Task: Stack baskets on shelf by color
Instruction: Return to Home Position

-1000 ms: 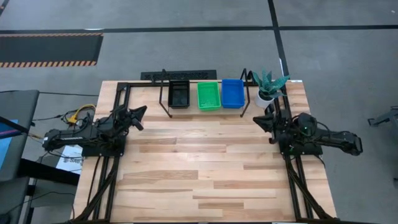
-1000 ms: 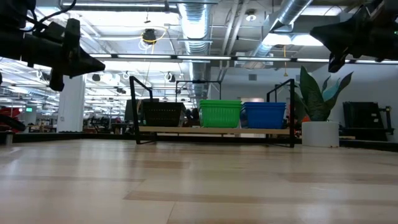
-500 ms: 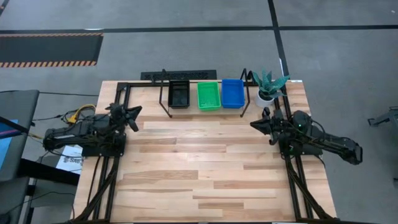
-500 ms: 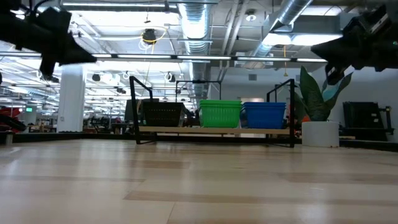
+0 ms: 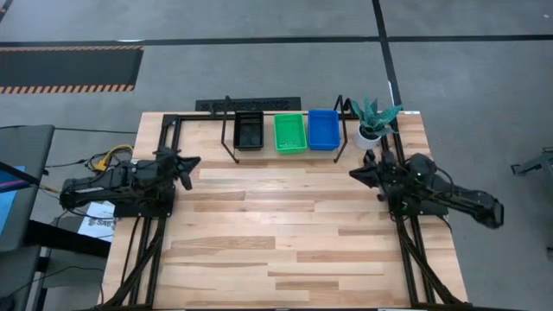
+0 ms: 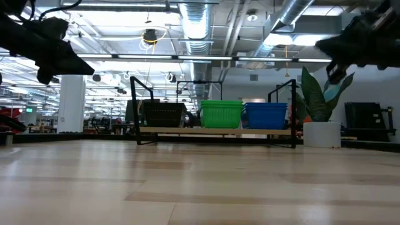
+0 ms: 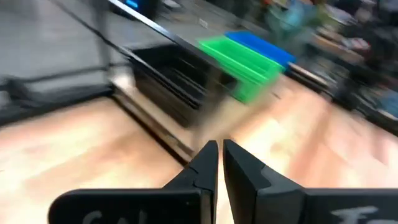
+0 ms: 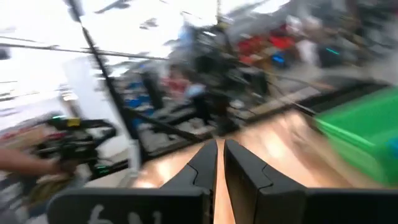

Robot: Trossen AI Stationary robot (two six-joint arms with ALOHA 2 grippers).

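**Current step.** All the baskets in view are on the shelf point(image 6: 212, 130), sorted by colour: the black stack point(image 5: 249, 130), the green stack point(image 5: 290, 133) and the blue stack point(image 5: 323, 129) sit side by side. The number in each stack cannot be read. No basket lies on the bench point(image 5: 285, 233). Stacking is judged complete, and the step in hand is the return of both arms to rest.

**Left gripper** point(image 5: 188, 162). The fingers are drawn to a narrow slit and hold nothing. The gripper is raised above the bench. The black stack lies ahead of it and toward the other arm, well apart.

**Right gripper** point(image 5: 354, 173). The fingers are likewise nearly closed and empty, and the gripper is raised. The blue stack lies ahead of it and inboard, well apart. The white plant pot point(image 5: 370, 134) stands near it, ahead and slightly outboard.

**Next move.** Fold each arm back toward its own base. Keep both grippers high, the left closed, and let the right open. Route the right arm away from the plant pot. No further grasp should be needed.
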